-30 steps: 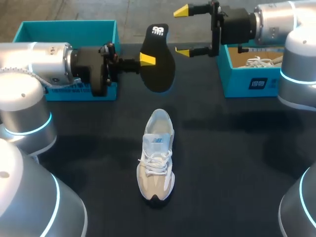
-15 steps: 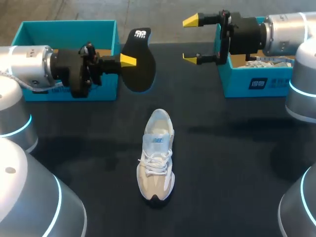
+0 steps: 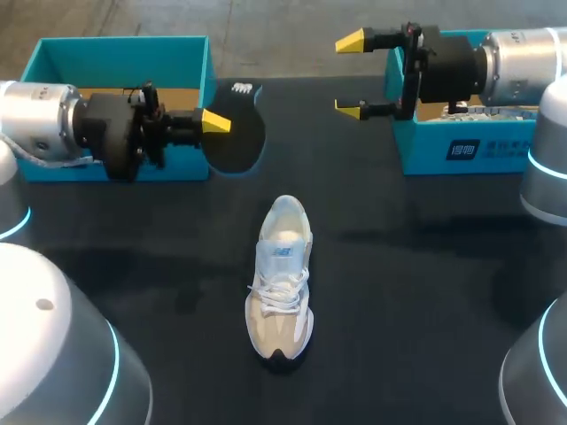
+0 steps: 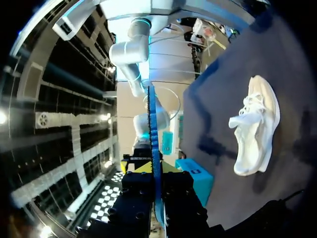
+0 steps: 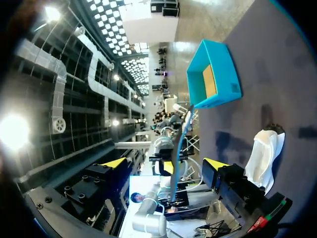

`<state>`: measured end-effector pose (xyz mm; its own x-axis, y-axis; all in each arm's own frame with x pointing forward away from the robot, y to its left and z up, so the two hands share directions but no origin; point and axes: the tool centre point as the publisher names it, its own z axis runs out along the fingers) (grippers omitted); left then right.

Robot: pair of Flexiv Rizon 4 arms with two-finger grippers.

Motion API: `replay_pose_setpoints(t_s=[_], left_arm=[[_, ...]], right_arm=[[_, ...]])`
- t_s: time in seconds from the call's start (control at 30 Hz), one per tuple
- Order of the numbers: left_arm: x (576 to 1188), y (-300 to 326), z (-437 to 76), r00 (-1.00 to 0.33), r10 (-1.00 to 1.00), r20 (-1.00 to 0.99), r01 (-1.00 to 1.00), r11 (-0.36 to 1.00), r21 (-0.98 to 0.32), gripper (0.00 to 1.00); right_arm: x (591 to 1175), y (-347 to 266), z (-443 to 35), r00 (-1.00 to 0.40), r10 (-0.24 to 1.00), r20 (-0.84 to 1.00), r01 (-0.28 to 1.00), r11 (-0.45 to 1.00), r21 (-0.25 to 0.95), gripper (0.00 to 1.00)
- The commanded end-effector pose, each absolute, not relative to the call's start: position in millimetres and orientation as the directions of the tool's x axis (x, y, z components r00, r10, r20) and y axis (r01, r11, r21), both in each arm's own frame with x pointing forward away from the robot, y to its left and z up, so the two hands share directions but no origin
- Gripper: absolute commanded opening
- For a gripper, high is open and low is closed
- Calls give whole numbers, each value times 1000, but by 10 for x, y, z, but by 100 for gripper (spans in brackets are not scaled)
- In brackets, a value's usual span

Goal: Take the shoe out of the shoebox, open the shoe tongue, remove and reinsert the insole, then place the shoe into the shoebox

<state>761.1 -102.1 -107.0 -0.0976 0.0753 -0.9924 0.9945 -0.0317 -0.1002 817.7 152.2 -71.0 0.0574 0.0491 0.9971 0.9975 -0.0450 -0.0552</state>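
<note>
Insole-removal step. Left claw [image 3: 213, 122] is gripping the black insole [image 3: 237, 142] near the far edge of the counter [image 3: 425, 292]. Right claw [image 3: 350, 75] is gaping wide. White sneaker [image 3: 281, 276] is lying mid-counter. Next, probably: turning the black insole beside the left shoebox.

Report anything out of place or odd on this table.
The black insole is out of the shoe, clamped in the left gripper beside the left shoebox. The shoe lies on the table, not in a box. Nothing looks spilled or damaged.
</note>
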Motion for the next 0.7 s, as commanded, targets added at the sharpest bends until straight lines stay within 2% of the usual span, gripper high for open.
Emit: replay_pose_setpoints(t_s=[0.03, 0.1, 0.2, 0.7], left_arm=[[7508, -1009, -1049, -242, 184, -953, 967, -38, -253, 0], [7468, -1014, -1045, -287, 184, -940, 953, -42, -299, 0], [7435, -975, -1058, -427, 71, -902, 896, -99, -432, 0], [7435, -975, -1058, -427, 71, -902, 896, -99, -432, 0]], right_arm=[[8172, 1527, -712, 57, 51, 997, 997, -47, -55, 100], [8172, 1527, -712, 57, 51, 997, 997, -47, -55, 100], [8172, 1527, -712, 57, 51, 997, 997, -47, -55, 100], [8172, 1527, -712, 57, 51, 997, 997, -47, -55, 100]])
